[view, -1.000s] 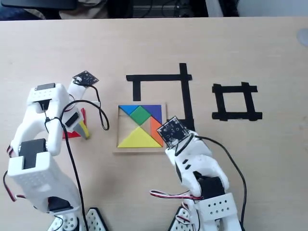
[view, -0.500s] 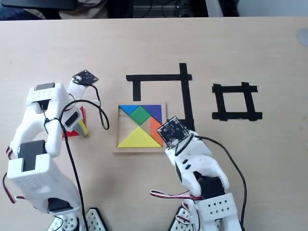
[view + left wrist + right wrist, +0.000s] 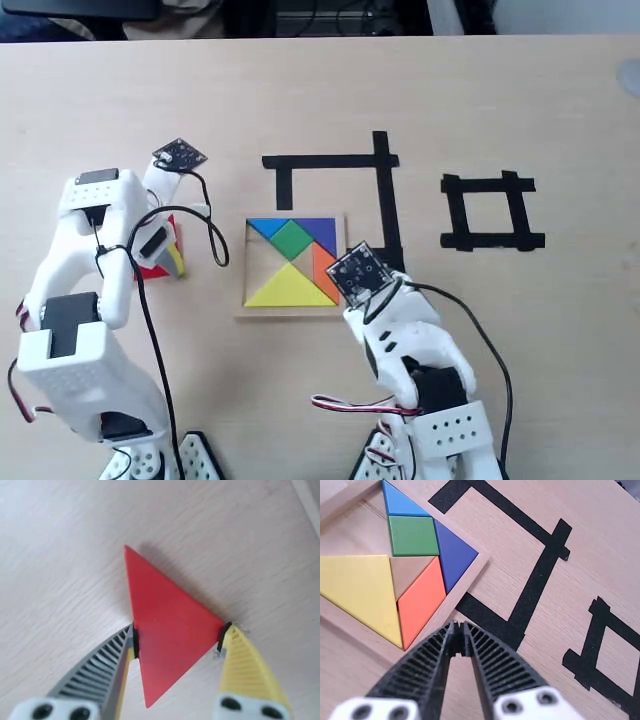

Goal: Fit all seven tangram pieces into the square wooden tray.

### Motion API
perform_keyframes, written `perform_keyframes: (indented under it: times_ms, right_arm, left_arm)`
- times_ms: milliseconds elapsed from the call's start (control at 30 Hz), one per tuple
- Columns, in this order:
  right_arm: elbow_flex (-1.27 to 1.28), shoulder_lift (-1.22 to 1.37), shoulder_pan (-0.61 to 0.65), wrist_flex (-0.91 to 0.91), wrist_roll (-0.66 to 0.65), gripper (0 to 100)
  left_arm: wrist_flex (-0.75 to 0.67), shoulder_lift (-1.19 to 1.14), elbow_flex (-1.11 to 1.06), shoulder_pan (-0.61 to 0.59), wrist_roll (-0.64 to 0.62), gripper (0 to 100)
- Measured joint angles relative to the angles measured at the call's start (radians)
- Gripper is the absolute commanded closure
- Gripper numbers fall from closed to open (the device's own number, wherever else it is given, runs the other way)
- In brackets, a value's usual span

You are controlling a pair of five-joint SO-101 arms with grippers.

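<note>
The left gripper [image 3: 177, 635] is pinching the red triangle [image 3: 160, 600] between its grey finger [image 3: 107, 665] and its yellow finger [image 3: 245, 660], one pressing on each side edge. The piece's sharp corner is poking out past the tips over the table [image 3: 60, 540]. The right gripper [image 3: 458, 630] is holding nothing, with its black fingers pressed together. The square wooden tray [image 3: 258, 262] is lying just ahead of those tips, with its orange piece [image 3: 420, 605] nearest them. Black tape lines [image 3: 535, 580] are running alongside.
</note>
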State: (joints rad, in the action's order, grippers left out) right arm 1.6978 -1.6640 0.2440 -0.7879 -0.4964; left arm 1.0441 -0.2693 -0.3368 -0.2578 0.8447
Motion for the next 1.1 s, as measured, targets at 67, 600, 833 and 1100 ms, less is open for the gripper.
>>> perform_keyframes:
  times_ms: [67,600,833,1100]
  right_arm:
    - [0.0,0.0,0.0,0.0,0.0,98.4]
    - [0.0,0.0,0.0,0.0,0.0,98.4]
    - [0.0,0.0,0.0,-0.003,0.0,98.4]
    - [0.0,0.0,0.0,-0.003,0.0,98.4]
  left_arm:
    - [0.0,0.0,0.002,0.003,0.0,96]
    - [0.098,-0.014,0.046,0.017,-0.006,97]
    - [0.1,-0.006,0.049,0.017,-0.006,97]
    - [0.103,0.005,0.046,0.017,-0.006,97]
